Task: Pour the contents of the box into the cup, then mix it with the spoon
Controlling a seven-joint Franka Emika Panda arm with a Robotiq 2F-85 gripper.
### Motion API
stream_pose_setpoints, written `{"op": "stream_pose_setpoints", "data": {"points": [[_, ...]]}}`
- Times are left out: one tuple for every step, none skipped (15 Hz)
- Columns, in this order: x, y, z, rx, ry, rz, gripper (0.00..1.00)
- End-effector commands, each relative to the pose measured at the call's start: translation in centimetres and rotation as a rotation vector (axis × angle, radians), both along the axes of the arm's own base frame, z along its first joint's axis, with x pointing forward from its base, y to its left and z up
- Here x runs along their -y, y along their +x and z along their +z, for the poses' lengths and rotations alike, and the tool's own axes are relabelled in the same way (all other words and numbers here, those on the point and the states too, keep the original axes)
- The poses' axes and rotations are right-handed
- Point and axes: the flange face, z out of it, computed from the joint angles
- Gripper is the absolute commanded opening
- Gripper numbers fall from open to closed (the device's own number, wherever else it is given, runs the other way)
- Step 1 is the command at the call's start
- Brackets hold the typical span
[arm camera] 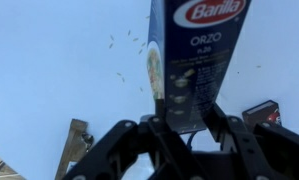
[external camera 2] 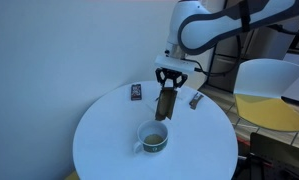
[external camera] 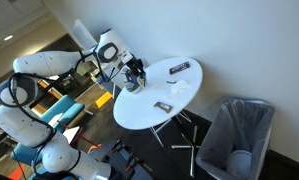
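Gripper pinching box at its upper end, jaws pressed on both sides. Box off table, hanging just above cup. Long axis near vertical, slight tilt; lower end points down at cup. Wrist view: box runs away from fingers, Barilla logo at far end. Cup stands on white table.
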Motion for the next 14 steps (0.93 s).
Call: {"op": "stream_pose_setpoints", "data": {"points": [[-1.2, 0.2, 1.9, 0.011, -0.061, 0.025, 0.19], [-1.5, 0.2, 2.1, 0.013, -0.081, 0.035, 0.19], [-1.8, 0.3, 2.4, 0.017, -0.1, 0.042, 0.19], [-2.1, 0.4, 2.6, 0.019, -0.12, 0.051, 0.19], [-2.5, 0.5, 2.8, 0.021, -0.142, 0.06, 0.19], [-2.8, 0.6, 3.0, 0.023, -0.159, 0.069, 0.19], [-3.3, 0.6, 3.4, 0.027, -0.178, 0.075, 0.19], [-3.7, 0.7, 3.6, 0.03, -0.195, 0.087, 0.19], [-4.1, 0.8, 3.8, 0.034, -0.212, 0.092, 0.19], [-4.6, 0.8, 4.1, 0.037, -0.226, 0.102, 0.19], [-5.1, 0.8, 4.2, 0.038, -0.241, 0.111, 0.19], [-5.5, 0.9, 4.3, 0.039, -0.255, 0.116, 0.19], [-6.0, 0.9, 4.4, 0.039, -0.269, 0.126, 0.19], [-6.3, 1.0, 4.5, 0.038, -0.283, 0.13, 0.19]]}}
